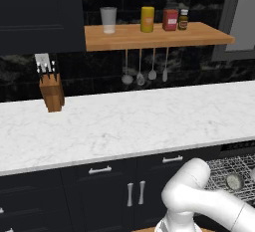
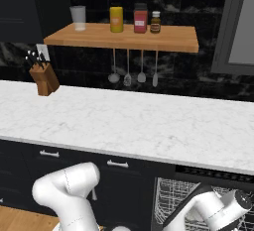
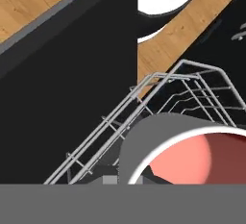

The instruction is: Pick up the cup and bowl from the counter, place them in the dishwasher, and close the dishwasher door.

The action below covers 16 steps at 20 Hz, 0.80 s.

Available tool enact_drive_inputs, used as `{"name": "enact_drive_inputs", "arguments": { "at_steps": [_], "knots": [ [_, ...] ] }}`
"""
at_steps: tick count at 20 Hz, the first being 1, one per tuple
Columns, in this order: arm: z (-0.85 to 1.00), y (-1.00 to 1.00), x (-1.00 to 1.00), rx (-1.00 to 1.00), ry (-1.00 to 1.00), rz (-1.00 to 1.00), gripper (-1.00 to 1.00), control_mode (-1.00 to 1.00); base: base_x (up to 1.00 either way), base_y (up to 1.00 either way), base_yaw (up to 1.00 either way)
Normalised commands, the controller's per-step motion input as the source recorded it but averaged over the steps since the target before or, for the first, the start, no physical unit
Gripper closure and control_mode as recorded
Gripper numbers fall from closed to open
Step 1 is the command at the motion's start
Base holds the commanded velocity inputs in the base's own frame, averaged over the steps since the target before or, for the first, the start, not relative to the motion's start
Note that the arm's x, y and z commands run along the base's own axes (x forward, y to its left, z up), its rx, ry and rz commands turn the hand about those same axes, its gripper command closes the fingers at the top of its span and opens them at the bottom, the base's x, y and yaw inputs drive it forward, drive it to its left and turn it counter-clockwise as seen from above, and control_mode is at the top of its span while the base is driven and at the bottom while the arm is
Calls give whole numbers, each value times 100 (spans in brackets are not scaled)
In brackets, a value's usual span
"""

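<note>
A grey bowl (image 3: 182,131) with a pink-red inside sits close at the bottom of the hand view, tilted over the grey wire rack (image 3: 192,79) of the dishwasher. My gripper (image 3: 132,177) is shut on the bowl's rim, with one dark fingertip (image 3: 153,175) just inside it. The dark flat dishwasher door (image 3: 72,83) lies open beside the rack. In the left base view a small round pale thing, apparently the cup (image 1: 234,181), rests in the rack (image 1: 219,169). My arm reaches down over the rack (image 2: 171,195). The white marble counter (image 1: 124,121) runs above it.
A knife block (image 1: 52,92) stands at the back left of the counter. Above it, a wooden shelf (image 1: 199,38) carries a glass tumbler (image 1: 108,20) and jars, and utensils (image 1: 145,71) hang beneath. Dark cabinets (image 1: 104,191) lie left of the dishwasher. There is wooden floor (image 3: 24,6) beyond the door.
</note>
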Motion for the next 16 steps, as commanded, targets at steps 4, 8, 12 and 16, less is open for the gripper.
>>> {"name": "enact_drive_inputs", "arguments": {
  "at_steps": [4, 8, 12, 16],
  "knots": [
    [-25, 0, 20, -11, 0, 35, 100, -100, 0, 0, 0],
    [-2, 0, 18, -13, 0, 23, 100, -100, 0, 0, 0],
    [-8, -1, 20, -7, 0, 11, 100, -100, 0, 0, 0],
    [-34, -15, 7, 0, 0, 0, 100, -100, 0, 0, 0]
  ]
}}
